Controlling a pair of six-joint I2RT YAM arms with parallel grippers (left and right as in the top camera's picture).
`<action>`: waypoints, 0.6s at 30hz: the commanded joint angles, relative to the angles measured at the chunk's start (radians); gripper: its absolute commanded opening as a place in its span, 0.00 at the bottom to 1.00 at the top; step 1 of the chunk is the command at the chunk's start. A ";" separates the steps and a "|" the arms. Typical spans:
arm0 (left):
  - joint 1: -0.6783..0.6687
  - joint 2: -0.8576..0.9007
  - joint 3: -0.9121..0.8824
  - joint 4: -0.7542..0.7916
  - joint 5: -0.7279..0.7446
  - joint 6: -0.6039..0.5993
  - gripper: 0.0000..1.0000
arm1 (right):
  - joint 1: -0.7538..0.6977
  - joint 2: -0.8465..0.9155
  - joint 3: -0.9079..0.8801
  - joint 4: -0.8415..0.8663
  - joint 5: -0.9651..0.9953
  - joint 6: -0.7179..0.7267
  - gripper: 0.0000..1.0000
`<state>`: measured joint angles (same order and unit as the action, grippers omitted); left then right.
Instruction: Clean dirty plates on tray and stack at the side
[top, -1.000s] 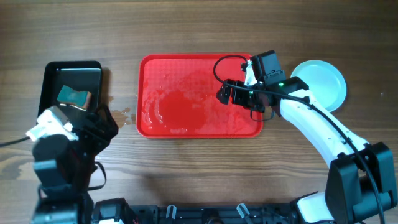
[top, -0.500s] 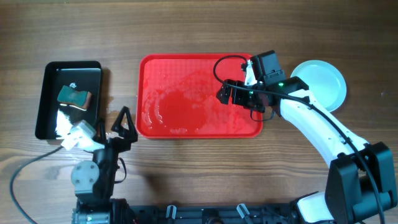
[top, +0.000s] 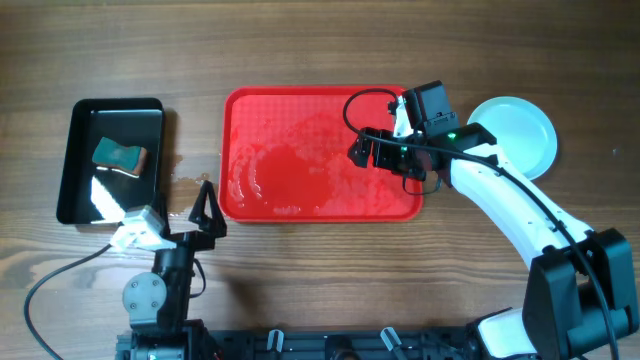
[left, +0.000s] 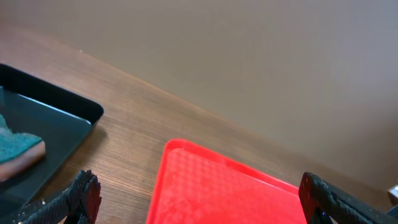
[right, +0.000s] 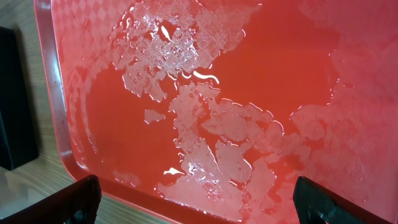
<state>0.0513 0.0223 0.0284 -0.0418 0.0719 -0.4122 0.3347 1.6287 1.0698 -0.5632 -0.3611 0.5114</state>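
Compared with half a second ago, the left arm is drawn a little more back toward its base, and the left claw (top: 206, 203) now stands just before the near left corner of the tray (top: 240, 110), with its fingers spread wide and nothing between them. The right claw (top: 363, 150) has not moved; it hangs over the right part of the tray, also wide apart and empty, and directly under it lies a film of water (right: 211, 124) on the red surface. The plates (top: 520, 125) are off the tray, on the desk (top: 300, 50) behind the right claw, beside its forearm. The arm covers the near left edge of the plates, and from above I cannot tell how many lie there. Ahead of the left claw, to its left, is the black tray (top: 75, 150) with a sponge (top: 120, 154); the left wrist view cuts off both.
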 joint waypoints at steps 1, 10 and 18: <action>-0.008 -0.019 -0.023 -0.026 -0.018 0.055 1.00 | -0.002 0.002 -0.004 0.003 0.010 -0.011 1.00; -0.008 -0.019 -0.023 -0.032 -0.017 0.069 1.00 | -0.002 0.002 -0.004 0.003 0.010 -0.011 1.00; -0.008 -0.019 -0.023 -0.032 -0.017 0.068 1.00 | -0.002 0.002 -0.004 0.003 0.010 -0.011 1.00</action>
<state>0.0513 0.0147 0.0139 -0.0711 0.0685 -0.3672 0.3347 1.6287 1.0698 -0.5632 -0.3611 0.5114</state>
